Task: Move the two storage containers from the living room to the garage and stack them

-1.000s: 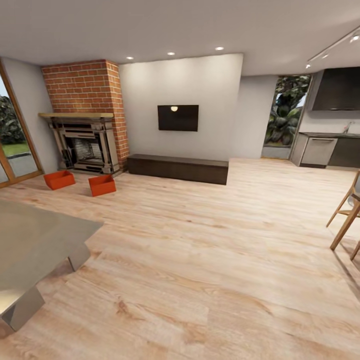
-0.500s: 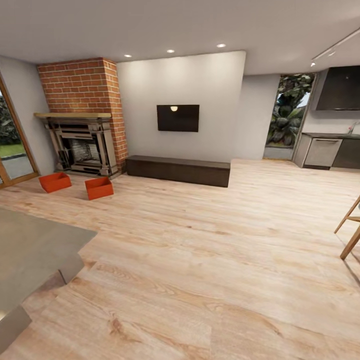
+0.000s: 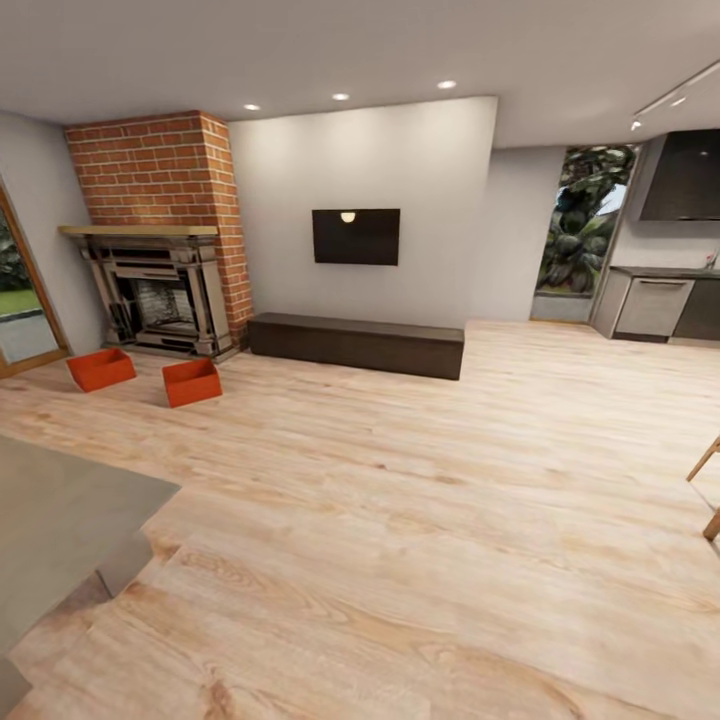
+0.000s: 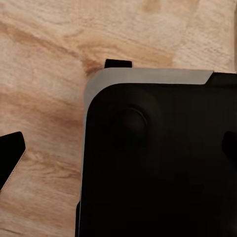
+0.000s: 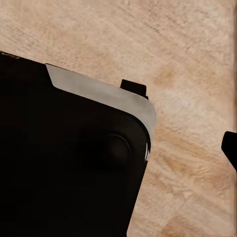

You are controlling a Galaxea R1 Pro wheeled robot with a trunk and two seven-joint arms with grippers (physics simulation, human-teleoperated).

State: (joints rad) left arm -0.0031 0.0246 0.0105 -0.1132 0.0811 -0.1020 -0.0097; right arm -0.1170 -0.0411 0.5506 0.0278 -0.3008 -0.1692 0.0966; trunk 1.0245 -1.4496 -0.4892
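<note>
The two storage containers (image 3: 100,369) (image 3: 192,382) are sitting apart on the wood-plank floor (image 3: 420,520) before the fireplace (image 3: 160,295); open floor is stretching between. No writing is showing. Either tool's opening: cannot tell.

Head view count, living room:

- Containers: two, orange-red, one (image 3: 101,369) and the other (image 3: 192,382), both on the wood floor (image 3: 420,500) in front of the fireplace.
- Fireplace (image 3: 155,290): one, with one brick chimney (image 3: 160,170) above it.
- Wall screen (image 3: 355,237): one, dark.
- Low dark bench (image 3: 355,345): one, along the wall under the screen.
- Ceiling spotlights: three lit, first (image 3: 251,107), second (image 3: 341,97), third (image 3: 446,85).
- Window with foliage (image 3: 578,225): one at the far right.
- Glass door (image 3: 20,300): one, at the left edge.
- Grey slab (image 3: 60,510): one, at the lower left corner.
- Wooden legs (image 3: 708,490): two at the right edge; what they carry is cut off.
</note>
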